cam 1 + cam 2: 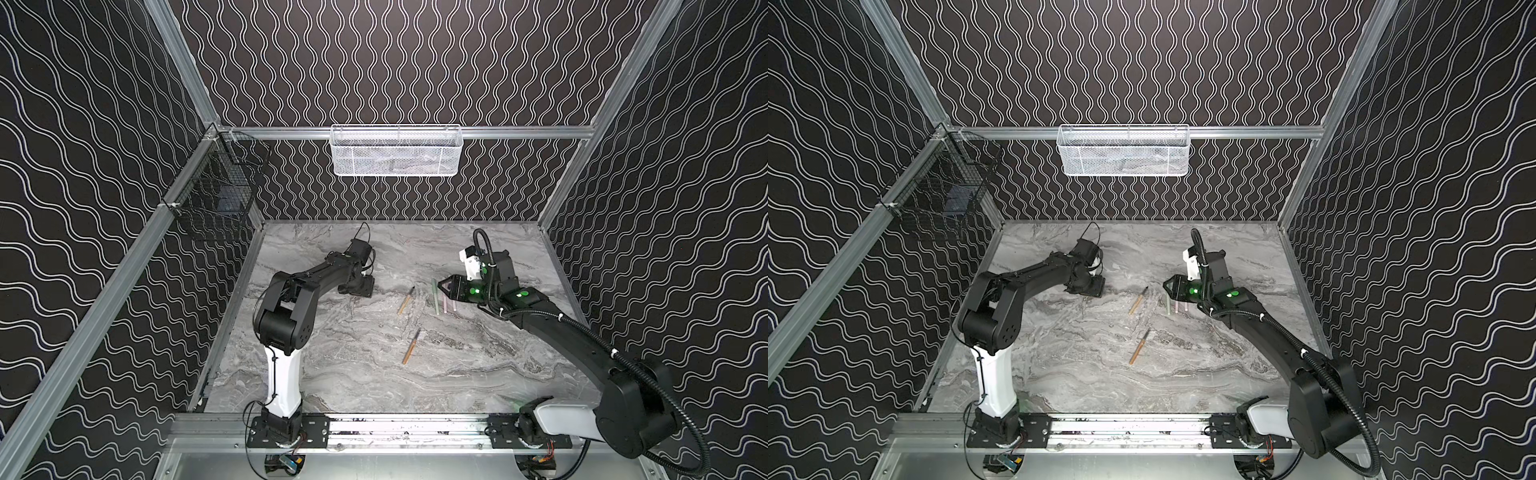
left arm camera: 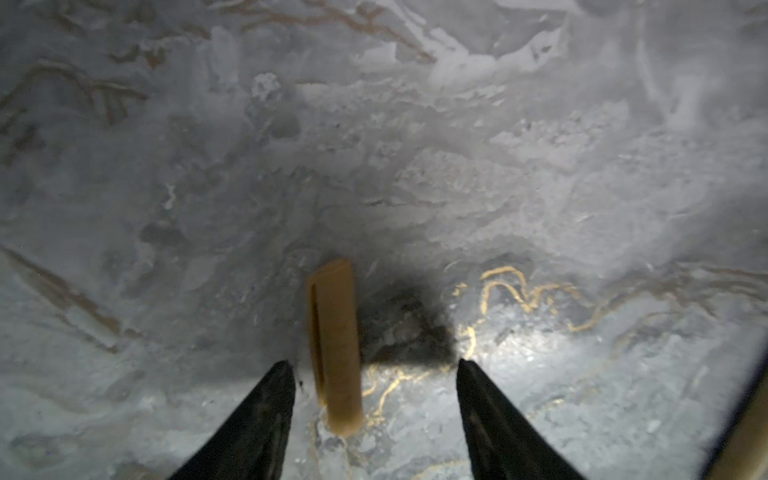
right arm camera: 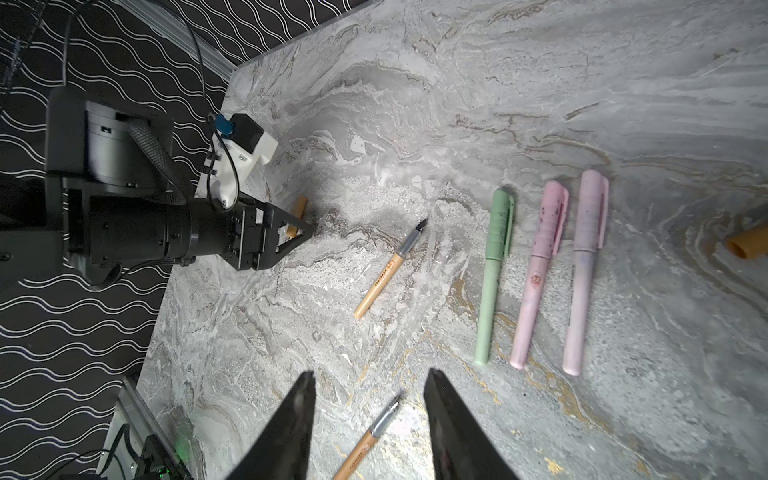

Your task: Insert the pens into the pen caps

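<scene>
Both top views: two bare tan-orange pens (image 1: 406,300) lie on the bench (image 1: 374,386); left wrist view: left pincer (image 2: 374,362) apart, astride a tan-orange cap (image 2: 334,345), likely to grasp it; right wrist view: right pincer (image 3: 370,372) apart above one pen (image 3: 365,440), near three capped pens (image 3: 494,274).

The cap (image 2: 334,345) is tan, the table (image 1: 457,374) grey-marbled.

The left arm (image 1: 282,328) and the right arm (image 1: 582,336) are made of black housings, each with one white segment near its base. A ribbed black cable (image 1: 488,251) is clipped along the right one — green lights (image 1: 473,289) are seen there.
</scene>
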{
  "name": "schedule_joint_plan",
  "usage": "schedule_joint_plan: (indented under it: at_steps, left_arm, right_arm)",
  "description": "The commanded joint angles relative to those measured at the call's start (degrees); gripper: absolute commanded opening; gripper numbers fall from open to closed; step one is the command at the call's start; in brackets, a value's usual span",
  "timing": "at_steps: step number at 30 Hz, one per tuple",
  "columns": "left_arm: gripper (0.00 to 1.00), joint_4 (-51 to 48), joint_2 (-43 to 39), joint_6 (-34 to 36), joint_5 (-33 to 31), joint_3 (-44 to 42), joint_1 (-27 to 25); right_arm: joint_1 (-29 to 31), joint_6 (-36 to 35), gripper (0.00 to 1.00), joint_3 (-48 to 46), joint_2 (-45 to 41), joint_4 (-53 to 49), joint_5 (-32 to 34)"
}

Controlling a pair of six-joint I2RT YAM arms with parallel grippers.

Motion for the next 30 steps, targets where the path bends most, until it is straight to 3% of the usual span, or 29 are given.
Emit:
schedule_joint_plan:
  at_steps: [1,9,15,24,30]
  left_arm:
    - [0.61,-0.83,0.79,2.48,-4.16,1.06,-0.06]
    - [0.36,-0.83,1.30,3.26,-3.89,0.75,-0.85]
    - [0.25,-0.75,1.09,2.92,-2.85,1.42,-2.64]
    - [0.23,-0.57,0.95,0.69,-2.19,1.43,-6.17]
    - [0.24,1.23,0.31,-3.95,-0.07,0.64,-12.55]
  right_arm:
    - [0.02,-0.75,0.45,0.11,0.06,1.47,-0.22]
    - [0.02,-0.48,0.43,0.20,0.51,1.65,-0.76]
    - [0.02,-0.50,0.43,-0.06,-0.13,1.47,-0.26]
    - [0.02,-0.51,0.42,-0.22,-0.12,1.65,-0.24]
    - [0.02,-0.56,0.42,-0.33,-0.38,1.81,0.38]
